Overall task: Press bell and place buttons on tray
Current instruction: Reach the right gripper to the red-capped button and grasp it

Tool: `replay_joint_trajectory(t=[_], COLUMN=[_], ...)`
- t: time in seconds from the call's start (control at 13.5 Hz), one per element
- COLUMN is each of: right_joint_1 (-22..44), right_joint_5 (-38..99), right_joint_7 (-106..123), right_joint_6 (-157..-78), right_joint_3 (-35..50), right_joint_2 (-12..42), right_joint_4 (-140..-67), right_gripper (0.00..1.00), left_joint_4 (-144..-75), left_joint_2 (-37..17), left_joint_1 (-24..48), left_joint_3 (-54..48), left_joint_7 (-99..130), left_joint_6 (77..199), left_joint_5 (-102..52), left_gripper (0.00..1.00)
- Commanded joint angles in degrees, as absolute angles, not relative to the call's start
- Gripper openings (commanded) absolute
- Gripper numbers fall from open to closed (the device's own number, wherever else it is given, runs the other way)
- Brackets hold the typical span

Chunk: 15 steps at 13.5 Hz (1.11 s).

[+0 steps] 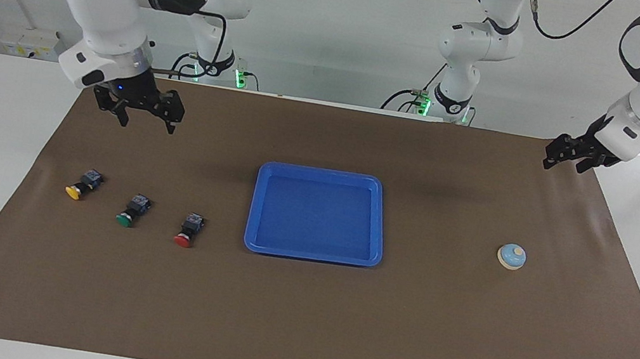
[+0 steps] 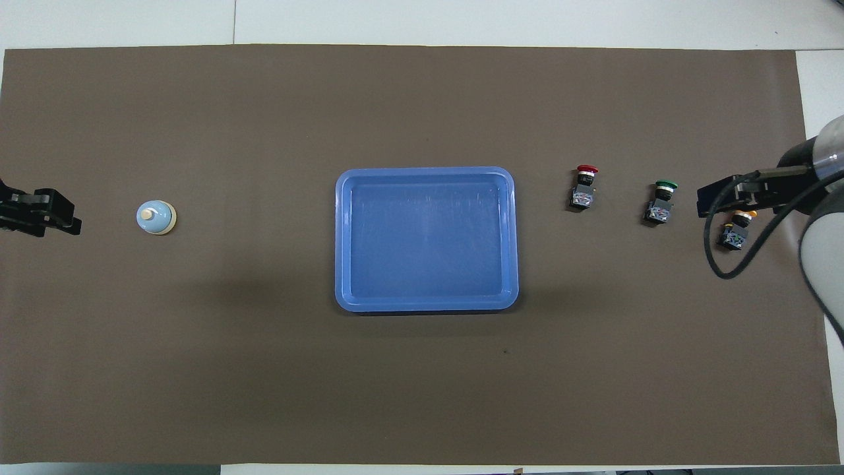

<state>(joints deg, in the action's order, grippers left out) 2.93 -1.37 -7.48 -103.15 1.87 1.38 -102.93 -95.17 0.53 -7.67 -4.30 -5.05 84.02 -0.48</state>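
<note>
Bell unpressed, tray bare.
Left tool raised near bell; right tool, fingers spread, above worktop near buttons. Left tool's finger state: opening.

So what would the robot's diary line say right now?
bell: unpressed | buttons: three on mat | tray: holds nothing | left gripper: opening | right gripper: open, raised

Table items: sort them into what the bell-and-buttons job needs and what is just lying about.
Job:
bell
yellow button
green button
red button
blue tray

Lying about:
only the brown mat
</note>
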Motion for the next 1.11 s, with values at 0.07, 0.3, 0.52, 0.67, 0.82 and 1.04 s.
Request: replay_joint_trajectory(t=[0.07, 0.3, 0.52, 0.67, 0.82, 1.04], right_joint_1=[6.76, 7.21, 7.38, 6.68, 6.77, 6.42], right_joint_5=[-1.05, -1.06, -1.23, -1.32, -1.32, -1.58], right_joint_7=[-17.29, -20.12, -22.85, -22.94, -24.25, -24.34], right_joint_6=[-117.37, -129.79, -134.02, -136.66, -137.02, -139.92], right_joint_3=[2.02, 2.02, 1.93, 1.85, 1.93, 1.85], right_joint_2=[8.33, 11.05, 16.16, 18.19, 18.89, 20.47], right_joint_4=[-107.99, -115.22, -114.61, -114.61, -114.61, -114.52], right_gripper=[1.0, 1.0, 1.0, 1.0, 1.0, 1.0], left_joint_4=[-96.33, -96.59, -96.24, -96.06, -96.06, -96.06], left_joint_2=[3.6, 3.6, 3.52, 3.43, 3.43, 3.34], left_joint_1=[-5.81, -4.57, -4.57, -3.43, -3.34, -3.78], left_joint_3=[-4.65, -4.75, -5.01, -6.06, -6.15, -6.06], left_joint_7=[-3.44, -0.88, -0.88, -0.79, -0.88, -0.88], left_joint_6=[82.26, 83.49, 82.97, 83.67, 83.76, 84.02], left_joint_5=[0.09, 0.09, 0.18, 0.0, -0.17, -0.09], left_gripper=[1.0, 1.0, 1.0, 1.0, 1.0, 1.0])
